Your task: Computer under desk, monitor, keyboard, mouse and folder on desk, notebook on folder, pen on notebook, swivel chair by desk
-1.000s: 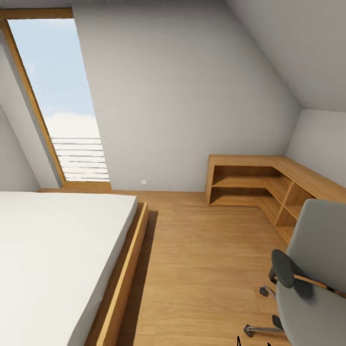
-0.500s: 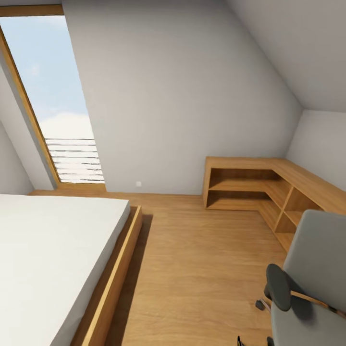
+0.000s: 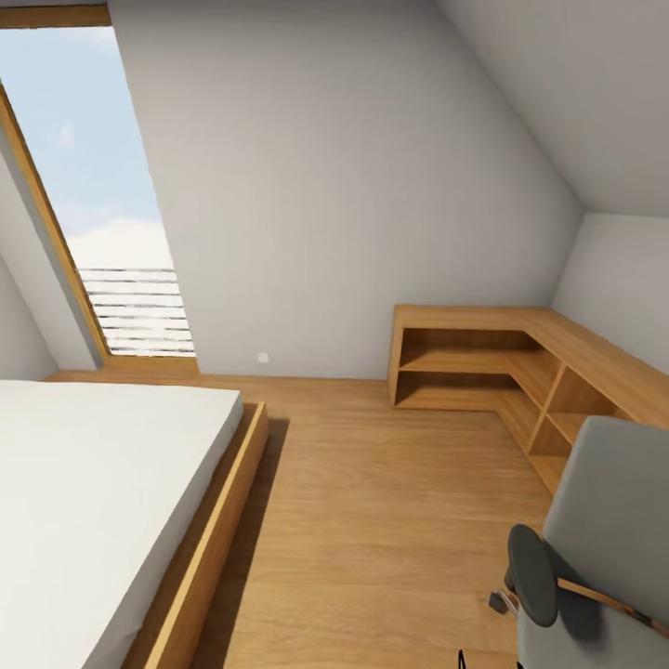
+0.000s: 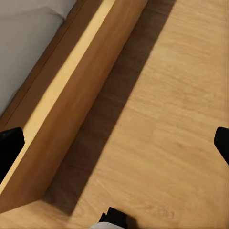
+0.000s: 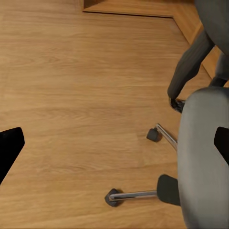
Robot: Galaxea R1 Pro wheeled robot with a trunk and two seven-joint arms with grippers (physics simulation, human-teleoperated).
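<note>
Both our grippers hang wide open and empty over the wood floor [image 3: 390, 520]. The swivel chair [image 5: 205, 157] sits just beside and below our right gripper [image 5: 114, 143], the bed frame [image 4: 62, 124] beside our left gripper [image 4: 114, 143]. We risk bumping the chair's castors if we roll on without clearance.

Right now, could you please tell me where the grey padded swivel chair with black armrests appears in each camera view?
Head view: the grey padded swivel chair with black armrests sits at the lower right corner, cut by the frame.
Right wrist view: the chair is along the right side, its chrome legs and castors spread over the floor.
Left wrist view: not in it; a bed's wooden frame instead.
Shared landmark: the light wood plank floor.
</note>
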